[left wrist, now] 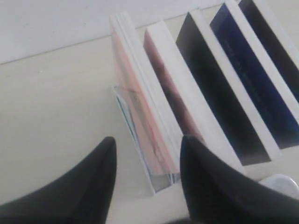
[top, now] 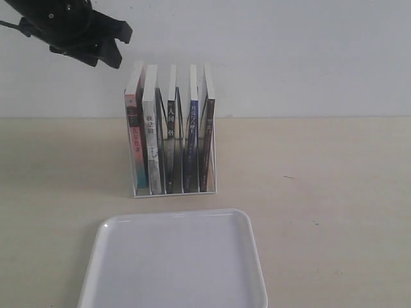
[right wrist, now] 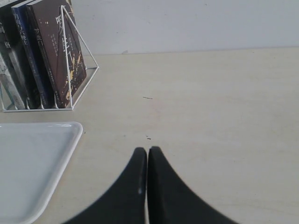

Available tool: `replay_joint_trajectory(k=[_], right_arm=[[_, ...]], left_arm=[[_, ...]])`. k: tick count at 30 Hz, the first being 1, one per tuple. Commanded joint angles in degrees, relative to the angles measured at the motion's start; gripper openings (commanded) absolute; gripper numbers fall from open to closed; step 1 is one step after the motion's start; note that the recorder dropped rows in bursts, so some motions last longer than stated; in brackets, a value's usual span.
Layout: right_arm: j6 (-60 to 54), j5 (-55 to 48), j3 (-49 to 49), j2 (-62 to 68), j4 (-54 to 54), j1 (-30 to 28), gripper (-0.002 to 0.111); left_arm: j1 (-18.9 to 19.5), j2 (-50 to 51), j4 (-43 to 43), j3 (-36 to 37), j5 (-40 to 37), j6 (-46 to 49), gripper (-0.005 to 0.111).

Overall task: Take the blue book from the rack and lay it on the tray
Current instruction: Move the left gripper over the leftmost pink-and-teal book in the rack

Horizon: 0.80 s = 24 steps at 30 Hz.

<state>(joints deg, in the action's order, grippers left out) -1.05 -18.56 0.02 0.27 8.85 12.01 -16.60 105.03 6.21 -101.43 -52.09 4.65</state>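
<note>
The white wire rack (top: 212, 168) stands at the table's middle with several upright books in it. The blue book (top: 192, 131) is second from the right, between a black-spined book (top: 170, 125) and a dark-covered one (top: 207, 122). In the left wrist view the blue book (left wrist: 252, 70) shows from above, and in the right wrist view its spine (right wrist: 29, 56) is visible. The white tray (top: 115, 256) lies in front of the rack with nothing on it. My left gripper (top: 121, 46) hovers open, up and left of the rack's top, above the pink-and-teal book (left wrist: 140, 107). My right gripper (right wrist: 147, 152) is shut on nothing, over bare table right of the tray (right wrist: 70, 140).
A pink-and-teal book (top: 133, 138) fills the leftmost slot, with a white-grey one (top: 151, 141) beside it. A white wall rises close behind the rack. Bare beige table spreads on both sides of the rack and tray.
</note>
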Motion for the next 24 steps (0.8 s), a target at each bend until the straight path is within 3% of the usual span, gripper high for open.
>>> replay_joint_trajectory(k=[1,15,24], right_arm=[[-0.16,0.73,-0.02,-0.27,-0.35,-0.05,0.0],[-0.16,0.73,-0.02,-0.27,-0.35,-0.05,0.0],[-0.16,0.73,-0.02,-0.27,-0.35,-0.05,0.0]], left_arm=[[-0.77,1.29,1.06,-0.46,3.77,-0.6,0.043],[-0.77,6.34,6.84,-0.58,6.92,1.04,0.043],[-0.77,7.36,4.83,-0.58,6.47,-0.8,0.043]])
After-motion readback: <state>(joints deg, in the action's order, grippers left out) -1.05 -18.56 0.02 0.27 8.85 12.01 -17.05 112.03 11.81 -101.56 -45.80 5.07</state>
